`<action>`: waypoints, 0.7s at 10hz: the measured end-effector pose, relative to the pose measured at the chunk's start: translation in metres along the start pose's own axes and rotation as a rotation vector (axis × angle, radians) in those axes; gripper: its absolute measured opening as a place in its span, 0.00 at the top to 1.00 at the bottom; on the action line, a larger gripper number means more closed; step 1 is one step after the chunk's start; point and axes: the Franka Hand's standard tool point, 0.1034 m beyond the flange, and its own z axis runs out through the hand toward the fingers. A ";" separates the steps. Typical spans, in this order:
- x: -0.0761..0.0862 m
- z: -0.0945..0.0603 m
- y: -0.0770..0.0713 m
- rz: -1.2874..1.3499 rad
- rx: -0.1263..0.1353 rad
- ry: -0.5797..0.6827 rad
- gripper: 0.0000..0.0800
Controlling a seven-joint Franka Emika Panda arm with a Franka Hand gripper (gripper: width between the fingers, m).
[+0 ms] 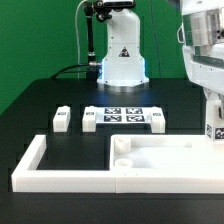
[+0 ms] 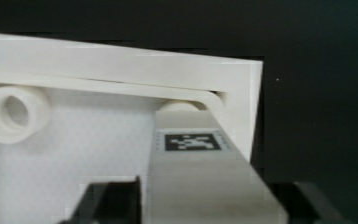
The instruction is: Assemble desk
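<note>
Currently: tabletop panel (image 1: 165, 158), flat on the table at its near edge toward the exterior view's right, inside the border rail (image 1: 40, 170).

Held leg (image 2: 197, 150): upright, long axis vertical, lower end meeting the panel's corner hole (image 2: 220, 97). It lies directly below the fingers (image 2: 108, 203), which sit against its two opposite sides and appear to pinch its upper end.

Judgement: the coming move turns on the leg's axis being square to that hole.

Arm (image 1: 205, 50): above the table's corner at the exterior view's right, wrist pointing straight down.

Loose legs (image 1: 62, 118) and marker board (image 1: 122, 116): mid-table, well apart from the fingers.
</note>
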 end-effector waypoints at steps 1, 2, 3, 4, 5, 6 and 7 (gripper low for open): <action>0.000 0.000 0.001 -0.054 -0.005 0.006 0.42; -0.001 -0.002 0.003 -0.237 -0.020 0.021 0.26; -0.002 0.000 0.004 -0.384 -0.025 0.032 0.26; -0.004 0.002 0.005 -0.471 -0.026 0.033 0.21; -0.003 0.001 0.005 -0.541 -0.027 0.033 0.19; -0.003 0.002 0.005 -0.610 -0.029 0.032 0.19; -0.003 0.002 0.005 -0.676 -0.032 0.031 0.19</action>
